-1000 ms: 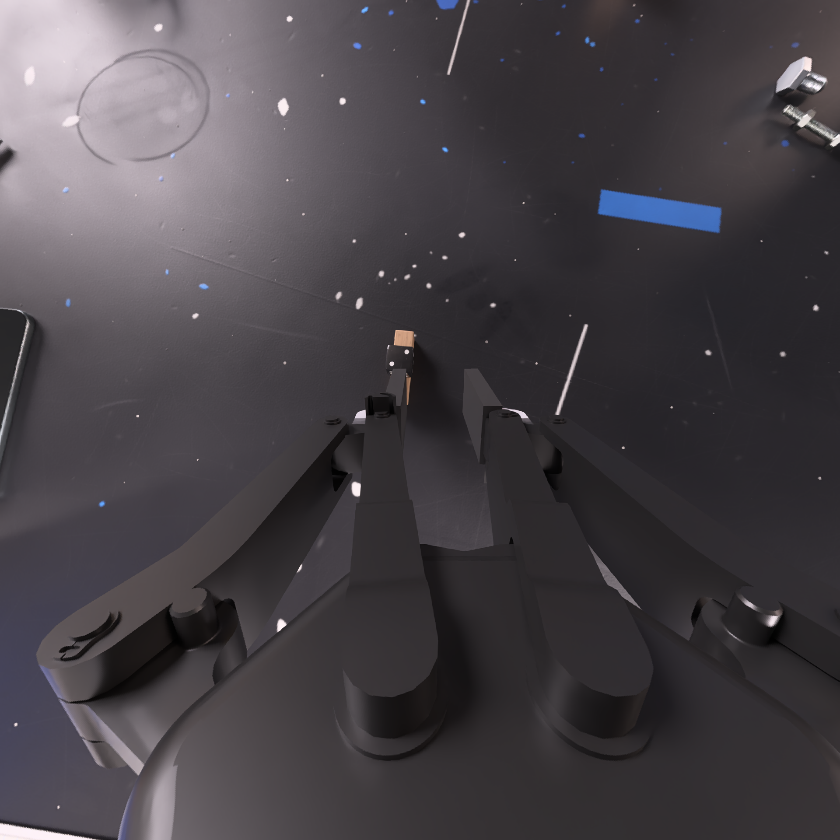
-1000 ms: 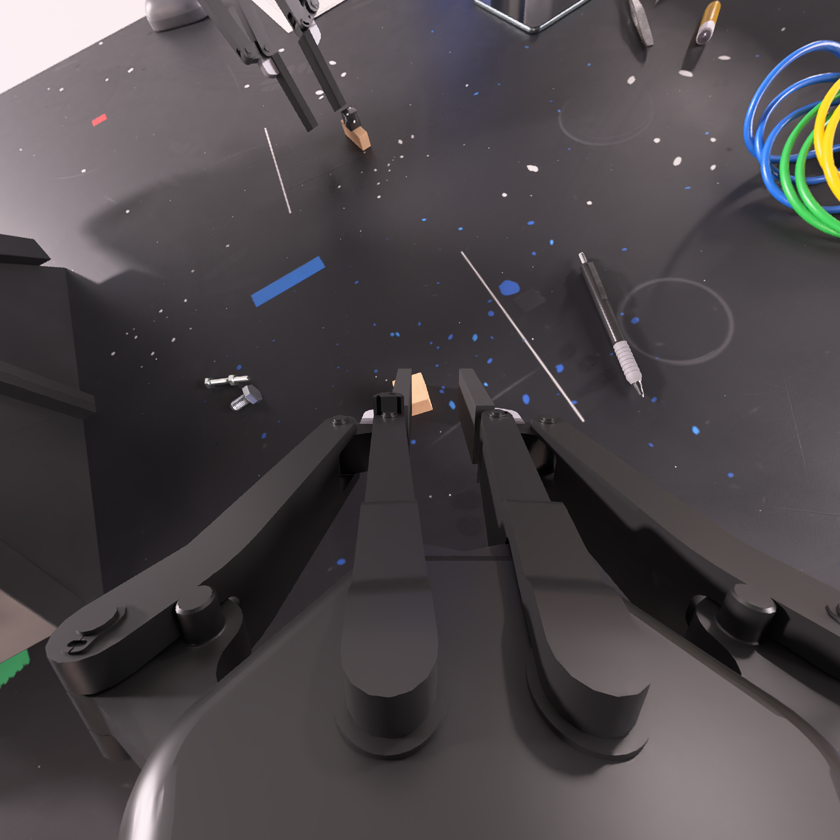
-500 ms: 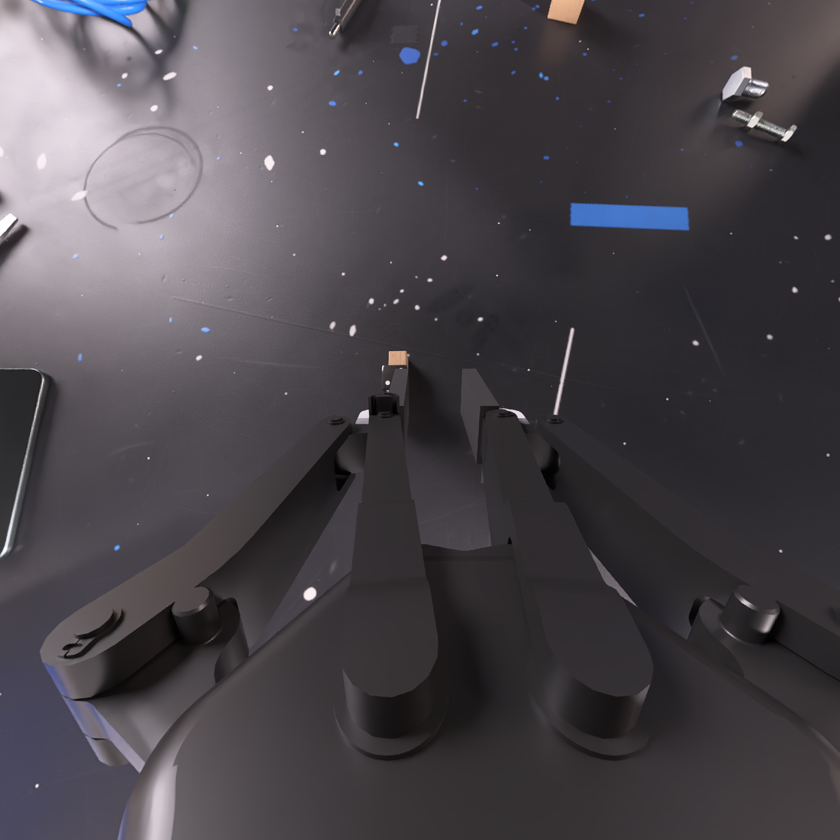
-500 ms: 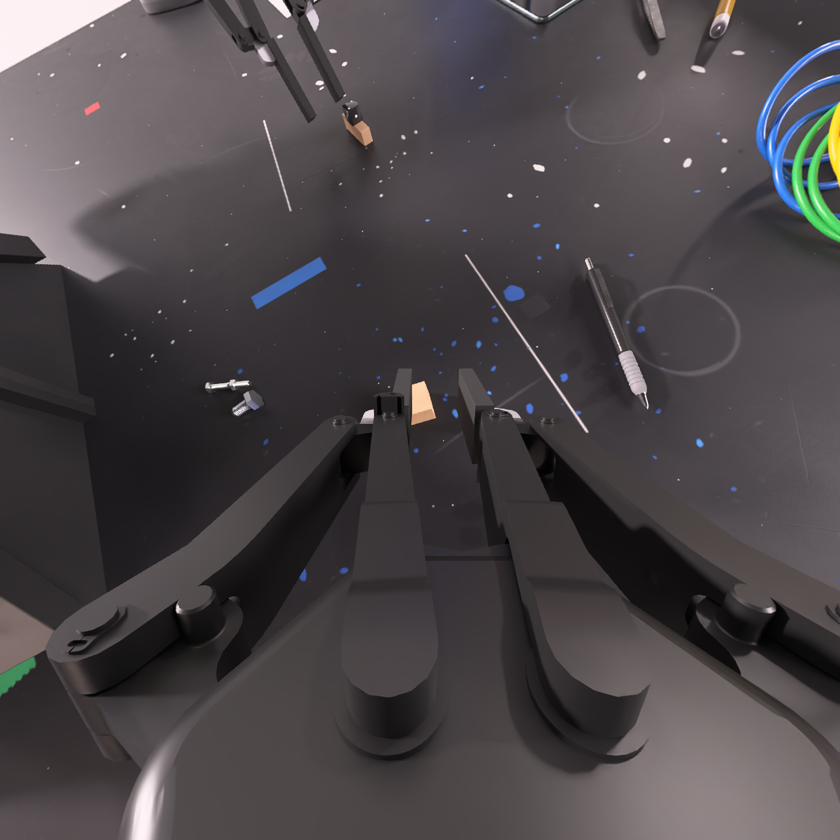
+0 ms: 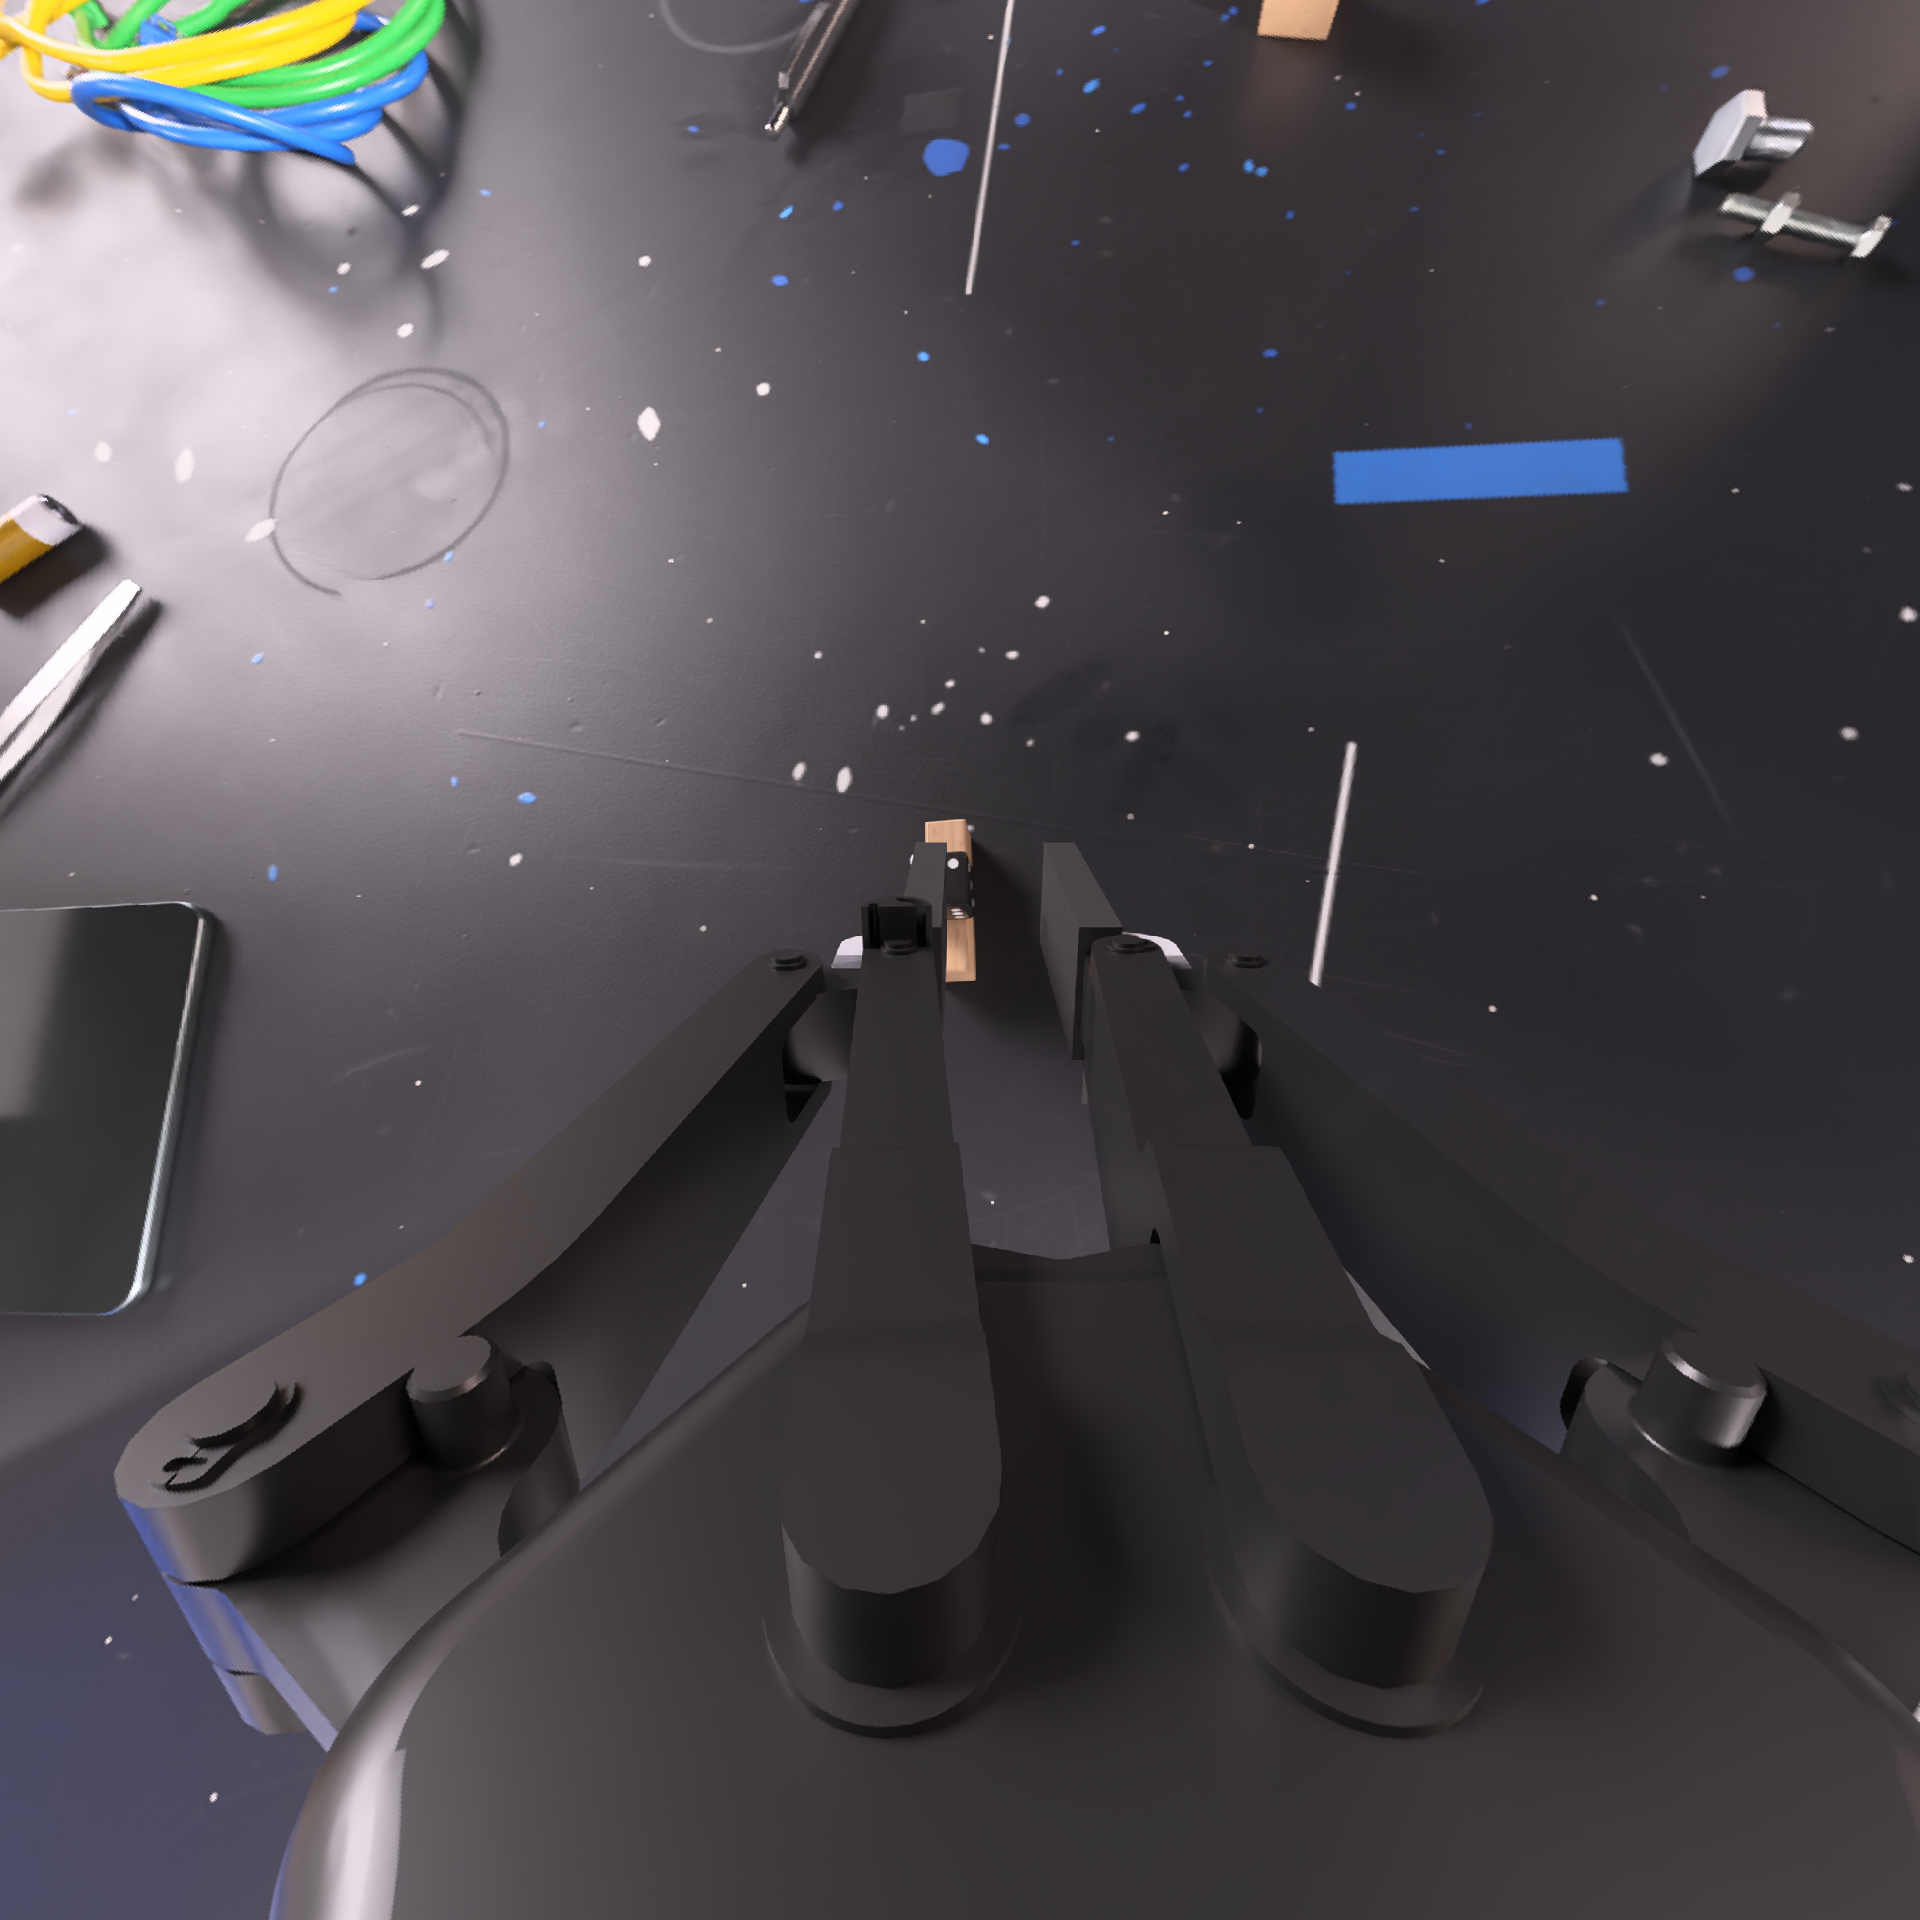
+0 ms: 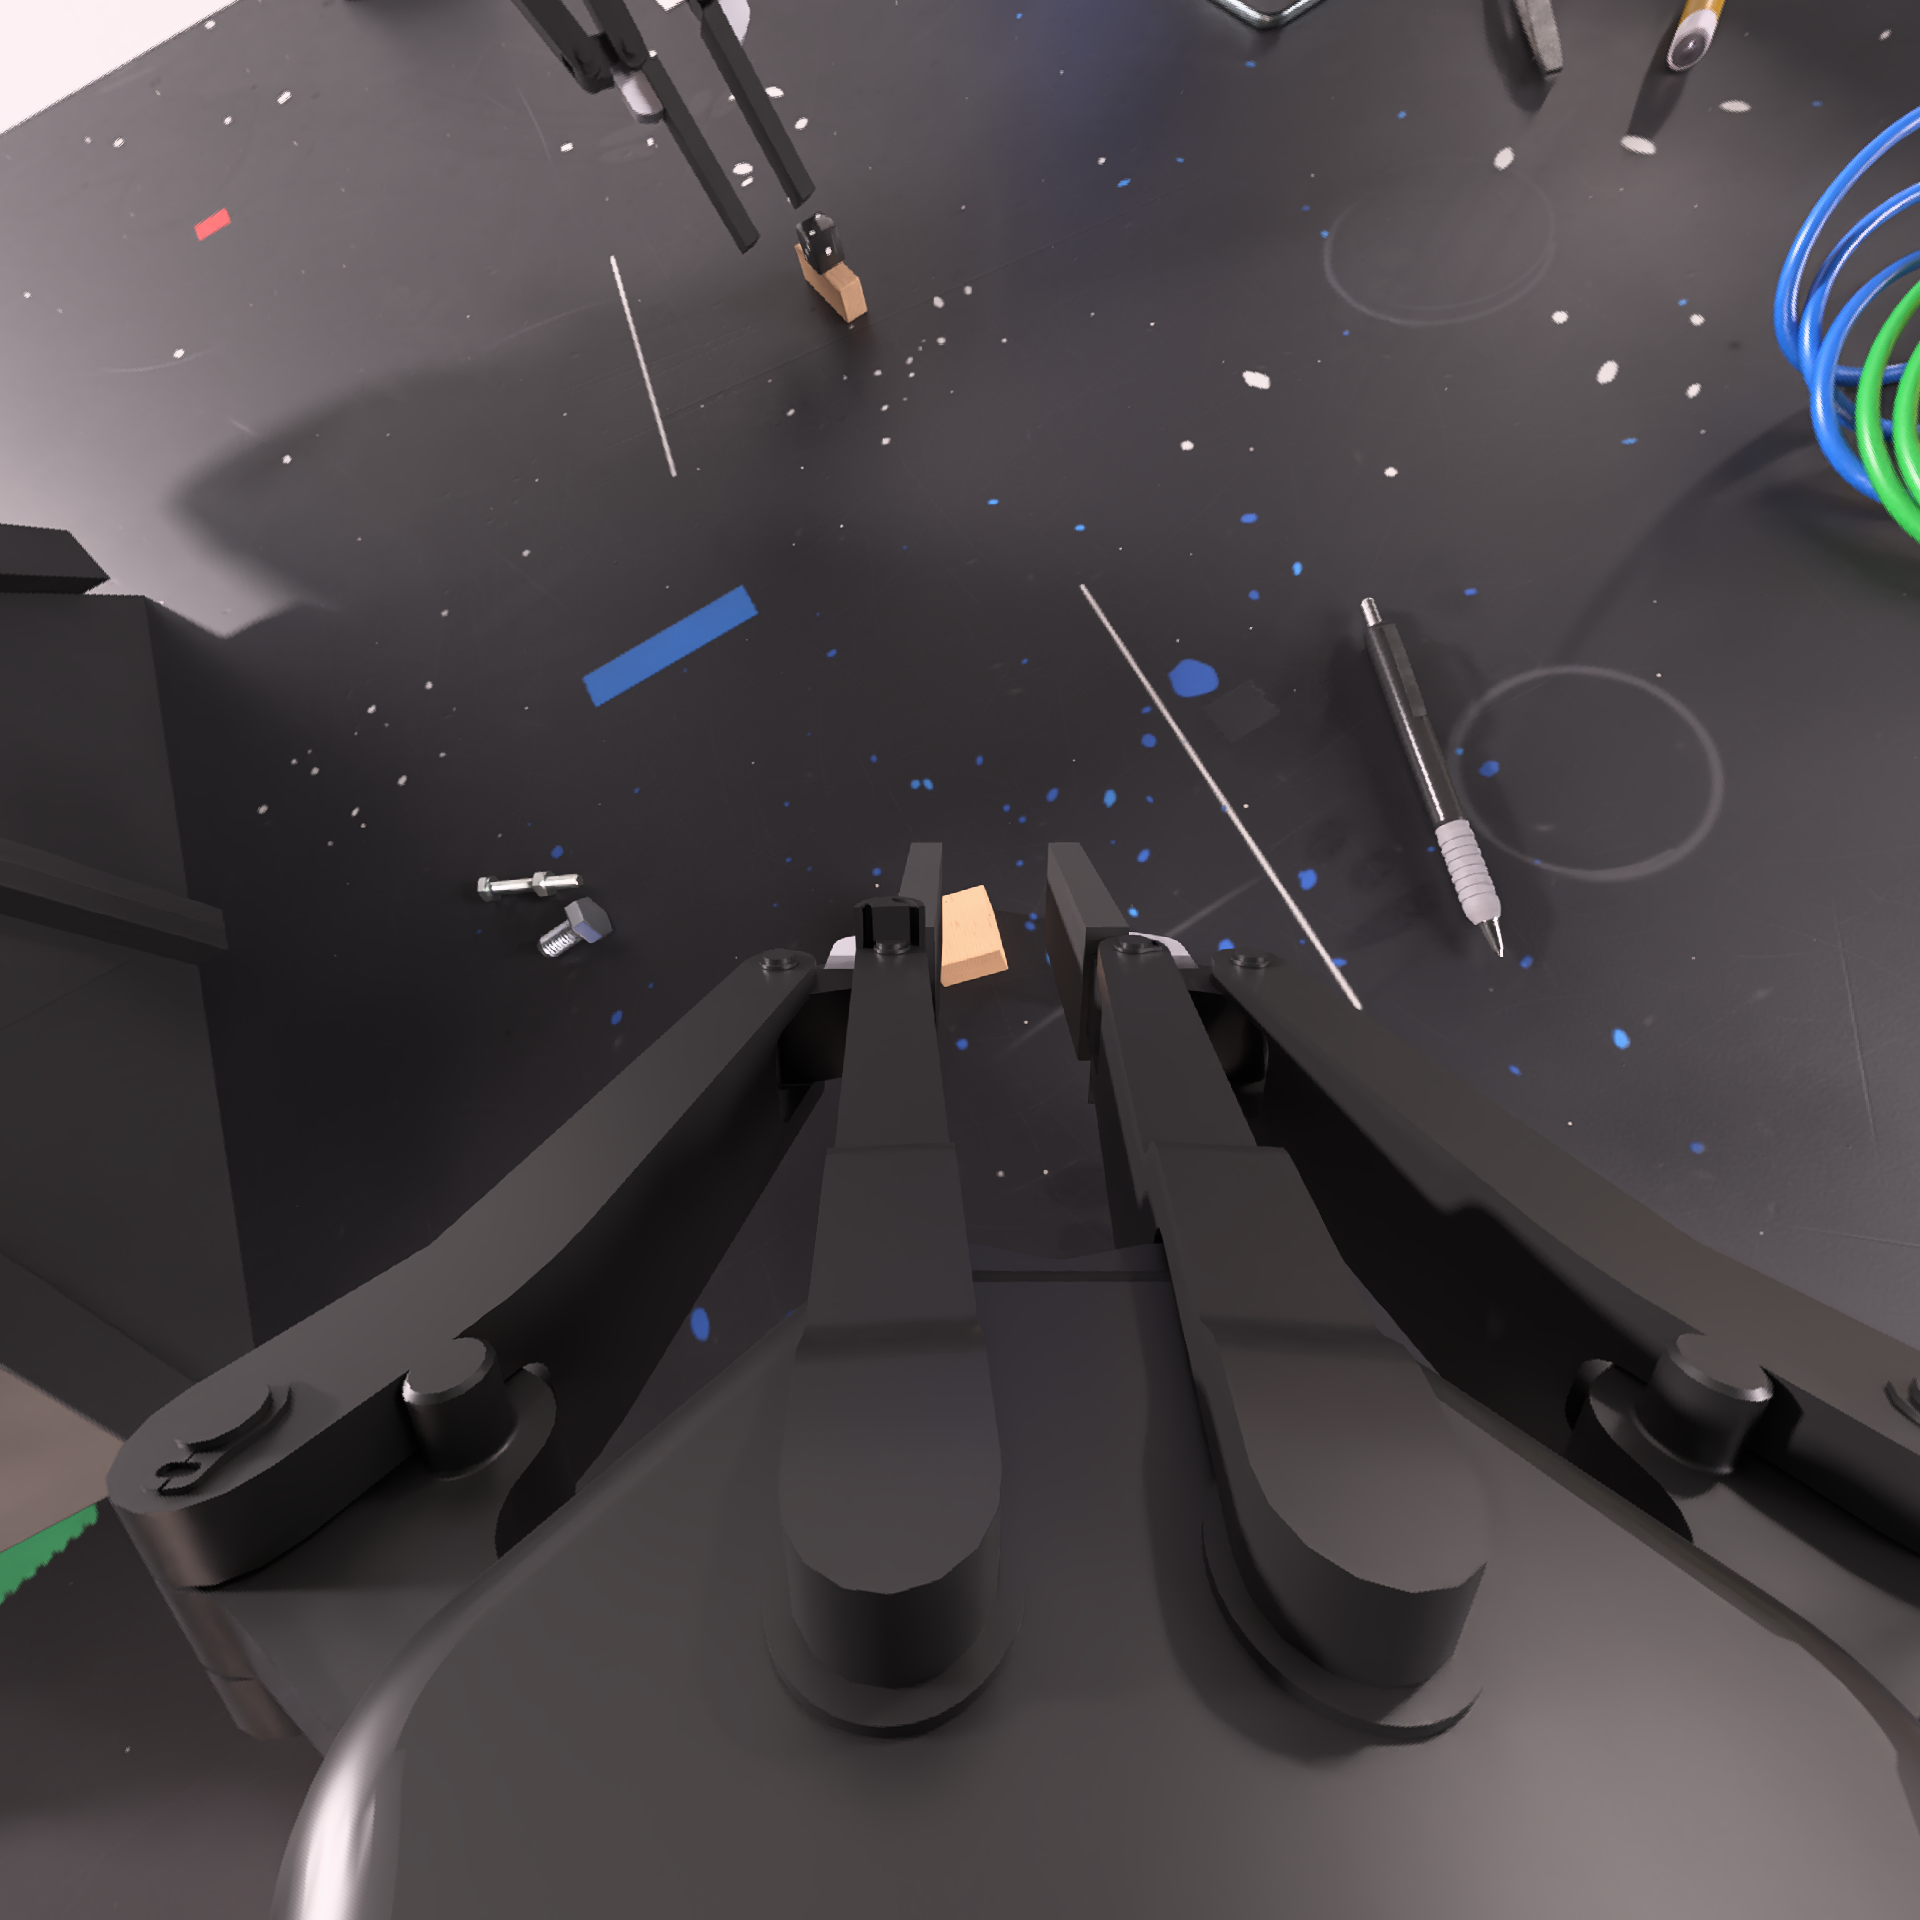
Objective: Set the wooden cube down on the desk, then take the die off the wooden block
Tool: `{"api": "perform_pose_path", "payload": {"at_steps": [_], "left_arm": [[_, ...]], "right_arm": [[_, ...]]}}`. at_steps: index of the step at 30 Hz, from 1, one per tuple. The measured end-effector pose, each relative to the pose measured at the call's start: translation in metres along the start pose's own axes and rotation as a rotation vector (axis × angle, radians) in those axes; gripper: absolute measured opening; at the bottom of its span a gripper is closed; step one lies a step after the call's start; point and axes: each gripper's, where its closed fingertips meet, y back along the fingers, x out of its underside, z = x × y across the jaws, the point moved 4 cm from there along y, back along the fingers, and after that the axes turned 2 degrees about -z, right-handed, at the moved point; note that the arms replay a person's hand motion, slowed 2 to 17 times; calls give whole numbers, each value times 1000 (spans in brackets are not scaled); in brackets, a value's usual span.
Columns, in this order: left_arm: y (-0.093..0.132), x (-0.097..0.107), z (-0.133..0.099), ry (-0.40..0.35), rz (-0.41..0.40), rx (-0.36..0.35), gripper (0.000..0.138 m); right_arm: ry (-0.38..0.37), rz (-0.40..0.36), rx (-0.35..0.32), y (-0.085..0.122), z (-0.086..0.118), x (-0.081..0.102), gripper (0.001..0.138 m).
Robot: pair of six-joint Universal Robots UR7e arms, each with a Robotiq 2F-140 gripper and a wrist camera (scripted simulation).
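Presently, the die (image 6: 818, 241) sits atop the wooden block (image 6: 836, 286), which stands on the desk (image 6: 1039, 436) on the left gripper's side of the blue tape strip (image 6: 670, 644). Risk: the die appears off-centre, close against one finger of the left gripper (image 5: 995, 862), so closing may tip the block or flick the die away. The left jaws are spread, pinching nothing. On the other side of the tape, the wooden cube (image 6: 971, 935) rests between the spread, empty fingers of the right gripper (image 6: 994, 868).
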Motion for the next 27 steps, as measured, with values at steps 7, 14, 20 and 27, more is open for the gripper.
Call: {"api": "perform_pose_path", "payload": {"at_steps": [7,14,20,27], "left_arm": [[-1,-1,11,33,1,-53,22],[-3,-3,16,67,-10,-47,21],[-6,-4,17,64,-3,-31,22],[-11,-4,18,39,24,-26,23]], "right_arm": [[8,13,4,-1,2,-1,27],[13,19,12,0,3,-2,27],[15,13,17,2,4,-3,27],[15,1,22,3,4,-3,26]]}}
